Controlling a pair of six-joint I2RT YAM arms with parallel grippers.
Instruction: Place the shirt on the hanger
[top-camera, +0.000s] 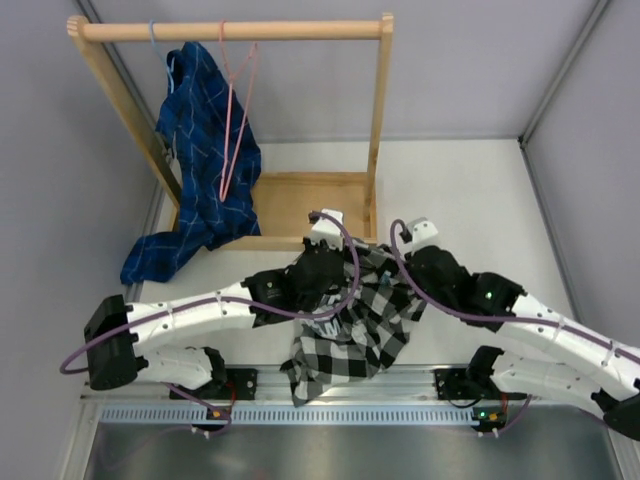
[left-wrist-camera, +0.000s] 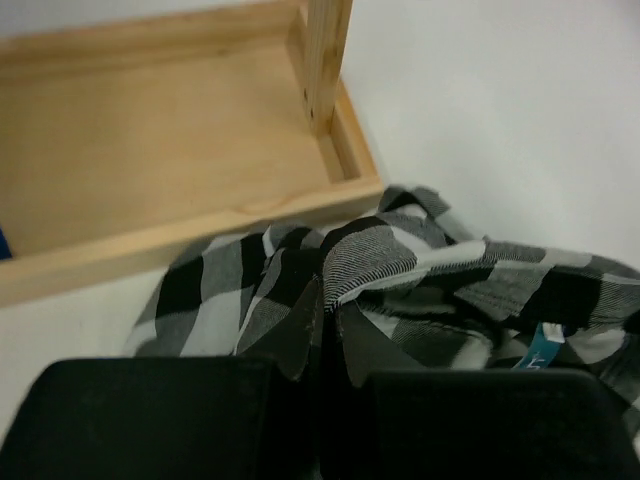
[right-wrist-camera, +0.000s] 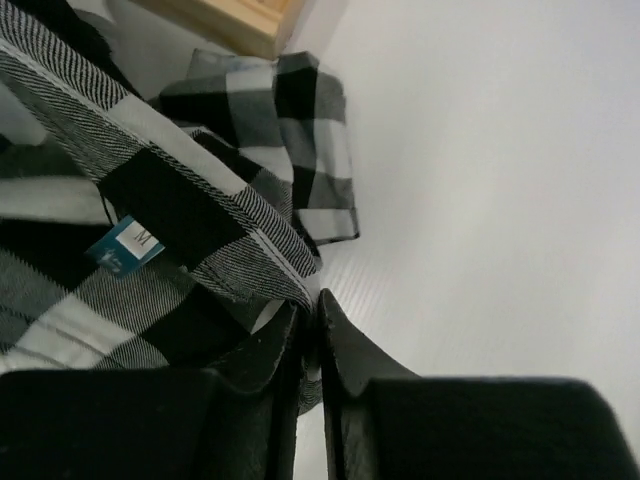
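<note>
Slippage threatens: left pincer (left-wrist-camera: 325, 375) and right pincer (right-wrist-camera: 312, 312) each pinch a thin shirt (top-camera: 365, 320) fold, well short of hanger (top-camera: 238, 120); lifting could shed it.

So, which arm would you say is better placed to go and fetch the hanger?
Probably the left: the hanger hangs from the rail at far left, on its side. But the left claw and right claw both pinch the shirt, so it must release first.

Left gripper (left-wrist-camera: 320, 378) and right gripper (right-wrist-camera: 310, 308) both clamped.
</note>
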